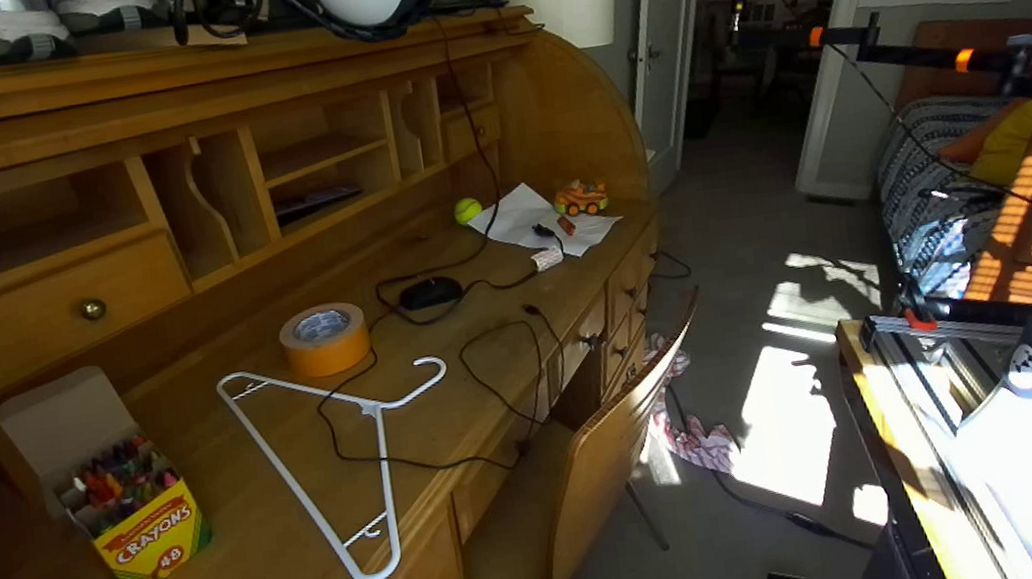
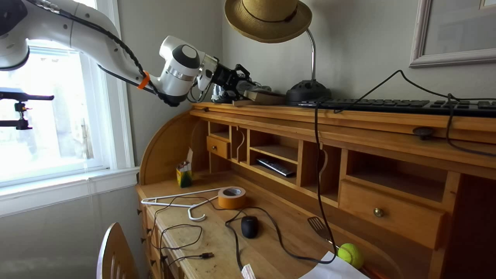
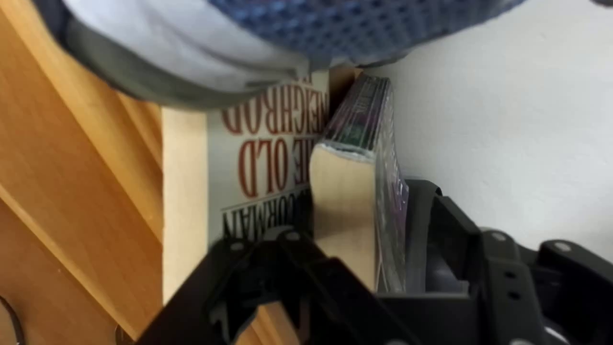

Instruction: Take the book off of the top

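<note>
The book has a dark purple cover and cream page edges. It lies over a second book lettered "Old Neighborhood" on the top, the light-brown hutch board. My gripper has its fingers around the purple book in the wrist view. The right pad lies against the cover; the left fingertip is hidden by the book and linkage. The jaws are still open wider than the book's thickness. In an exterior view, the gripper is over the far end of the top, at the book.
Shoes stand right by the books. A black lamp base with a straw hat above and a keyboard stand farther along the top. A cable hangs down. The wall is close behind.
</note>
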Tool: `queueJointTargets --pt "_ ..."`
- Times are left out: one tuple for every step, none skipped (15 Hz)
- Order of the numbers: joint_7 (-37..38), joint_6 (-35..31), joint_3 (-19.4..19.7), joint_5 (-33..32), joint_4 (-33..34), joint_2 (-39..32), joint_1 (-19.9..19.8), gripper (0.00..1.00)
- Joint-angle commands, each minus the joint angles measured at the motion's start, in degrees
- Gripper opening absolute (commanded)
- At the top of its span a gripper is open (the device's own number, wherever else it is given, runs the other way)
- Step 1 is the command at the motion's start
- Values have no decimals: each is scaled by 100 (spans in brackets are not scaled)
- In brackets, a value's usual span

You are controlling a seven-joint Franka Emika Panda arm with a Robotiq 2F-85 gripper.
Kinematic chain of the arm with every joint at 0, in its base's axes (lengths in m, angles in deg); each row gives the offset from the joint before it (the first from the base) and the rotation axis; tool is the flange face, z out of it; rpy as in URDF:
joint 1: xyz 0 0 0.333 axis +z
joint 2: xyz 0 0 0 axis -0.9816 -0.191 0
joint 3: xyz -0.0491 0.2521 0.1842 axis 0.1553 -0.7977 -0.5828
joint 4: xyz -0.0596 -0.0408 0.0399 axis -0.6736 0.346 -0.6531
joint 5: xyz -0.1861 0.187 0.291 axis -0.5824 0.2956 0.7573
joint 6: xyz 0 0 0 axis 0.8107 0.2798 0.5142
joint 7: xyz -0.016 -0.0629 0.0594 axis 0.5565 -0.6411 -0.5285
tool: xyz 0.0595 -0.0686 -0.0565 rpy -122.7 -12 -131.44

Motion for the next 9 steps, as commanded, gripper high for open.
queueJointTargets --pt "288 -90 235 -90 32 -138 149 34" --pt "279 -90 251 -83 17 -137 170 27" --pt "207 -66 210 -64 -41 -95 177 18" --pt "182 -84 204 -72 -57 -89 185 11" --pt "156 -77 182 -64 -87 -63 192 4" --pt "114 -62 149 -52 -119 -29 190 7" --pt "52 -34 123 -59 -180 40 205 7" --pt "27 4 140 -84 -227 108 247 7" --pt "256 4 422 -241 -167 112 414 7"
